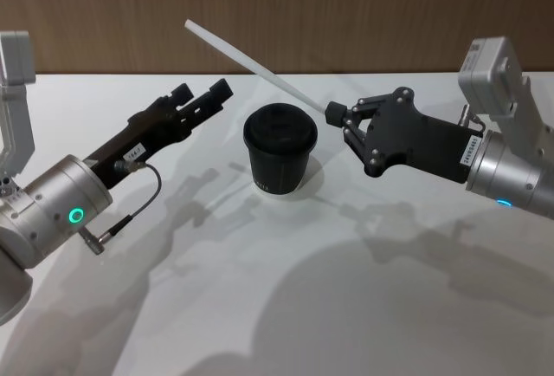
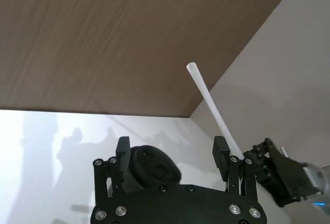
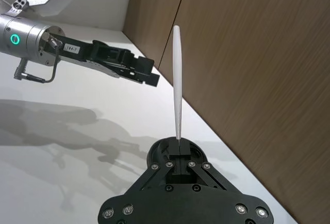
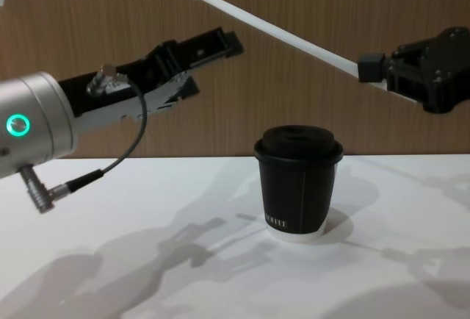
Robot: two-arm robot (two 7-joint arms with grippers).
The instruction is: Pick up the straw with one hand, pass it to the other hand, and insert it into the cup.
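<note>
- The straw [image 1: 257, 66] is off the desk, held in the air by its lower right end. From there it slants up and to the left toward the far wall. Its free end is the highest point.
- It passes above the far side of the cup [image 1: 279, 155] and touches neither the lid nor the rim.
- The right end effector [image 1: 333, 113] is closed on the straw's lower end, and its blocky black fingertips pinch it just at the tip. It hangs to the right of the cup, higher than the lid.
- The cup stands upright on the white desk [image 1: 389, 289] with its black lid on. It sits between the two end effectors and touches neither. Small white lettering and a thin white vertical line show on its near side, above a white base.
- The left end effector [image 1: 201, 94] is raised to the left of the cup and points right and away toward the straw. Its two long fingers are spread wide open and hold nothing.
- The straw's free end is above and just beyond those fingertips, with a gap between them.
- A brown wood-grain wall [image 1: 346, 12] rises behind the desk's far edge.
</note>
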